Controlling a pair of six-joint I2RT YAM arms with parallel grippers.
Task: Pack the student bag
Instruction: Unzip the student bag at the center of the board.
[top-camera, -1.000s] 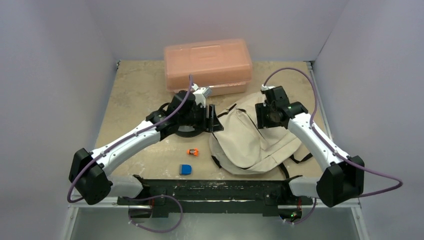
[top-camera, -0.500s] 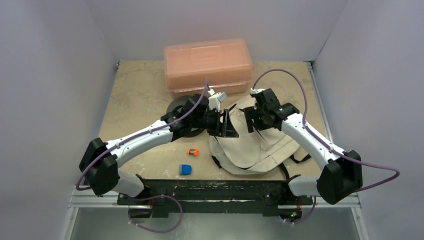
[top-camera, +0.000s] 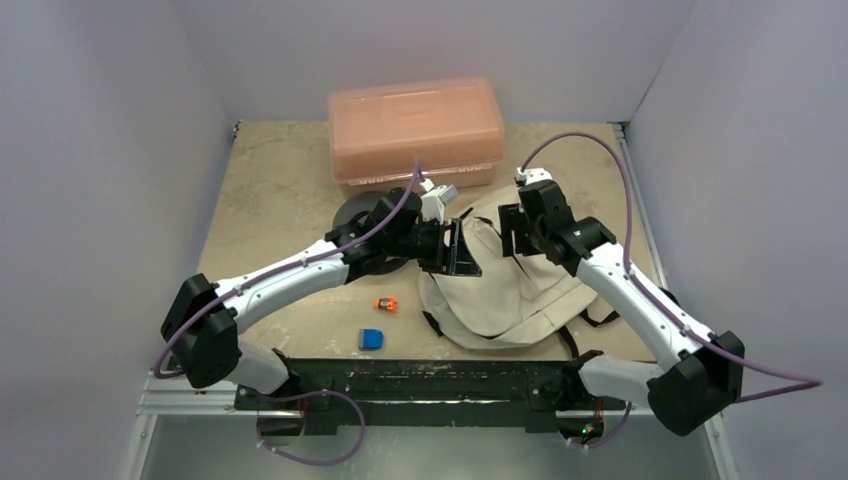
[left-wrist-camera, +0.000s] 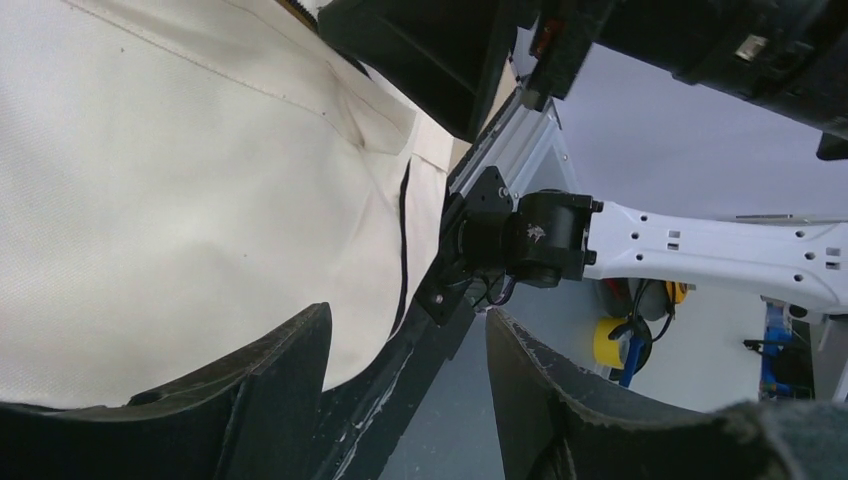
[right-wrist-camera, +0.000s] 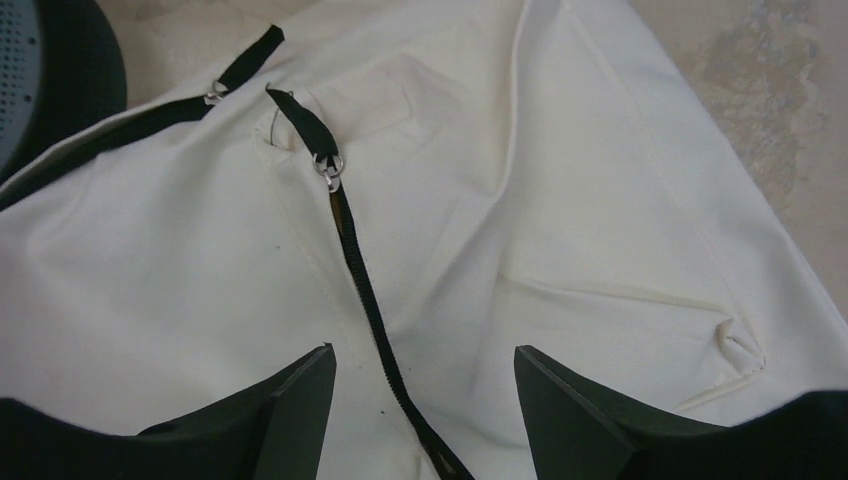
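Right pincer, apart and empty, hovers nearest the soft cream fabric backpack, black zip lengthwise straight ahead; left pincer likewise apart.

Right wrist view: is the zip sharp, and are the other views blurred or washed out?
Right wrist view: zip and bag stitching are sharp, evenly lit, no glare. Left wrist view: the fabric is bright, near washed out, and the left tool is a dark silhouette. Top view: soft even light, faint shadows, no blur.
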